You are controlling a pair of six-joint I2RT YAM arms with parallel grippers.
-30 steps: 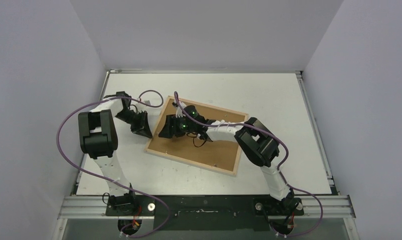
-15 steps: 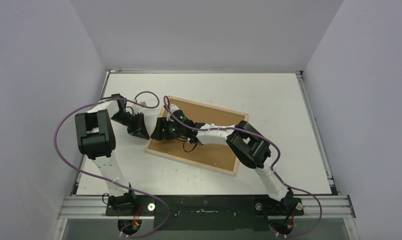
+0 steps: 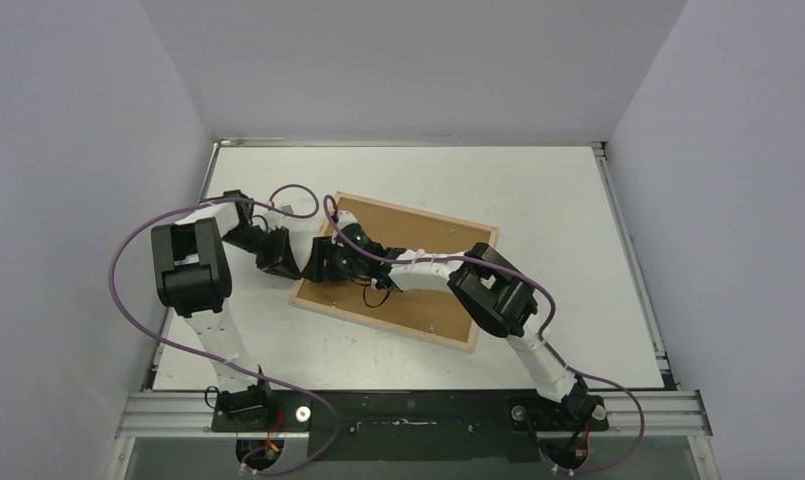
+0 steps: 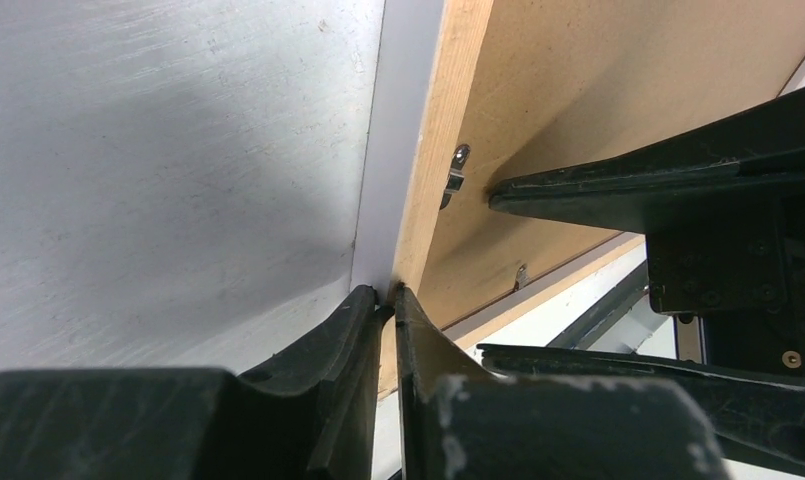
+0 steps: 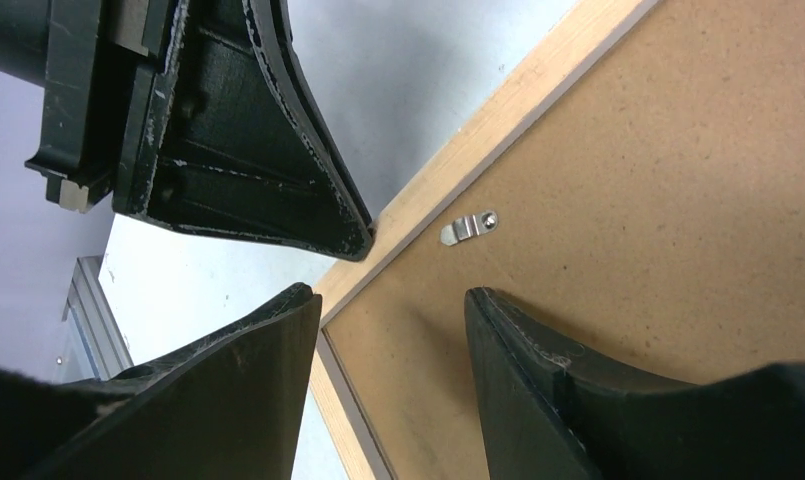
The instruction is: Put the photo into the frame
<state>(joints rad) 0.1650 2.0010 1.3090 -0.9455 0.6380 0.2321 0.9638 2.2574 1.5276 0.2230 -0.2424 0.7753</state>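
Note:
The frame [image 3: 378, 322], of light wood, lies face down in mid-table with a brown backing panel [image 3: 438, 305] in it. The photo is hidden. My left gripper [image 3: 286, 262] sits at the frame's left edge. In the left wrist view its fingertips [image 4: 373, 297] touch the wood slat [image 4: 443, 130], all but shut, with a thin slit between them and nothing in it. My right gripper [image 3: 318, 268] hovers open over the same edge. One of its fingers [image 5: 268, 340] is above the slat [image 5: 498, 120], and the other is above the panel [image 5: 658, 200].
A small metal clip lies on the panel beside the slat. The two grippers are very close: the left one's finger [image 5: 268, 160] fills the top left of the right wrist view. White walls stand round the table [image 3: 578, 200].
The right gripper has moved slightly left at the frame's left edge. The left gripper has shifted slightly and its fingers have parted by a sliver.

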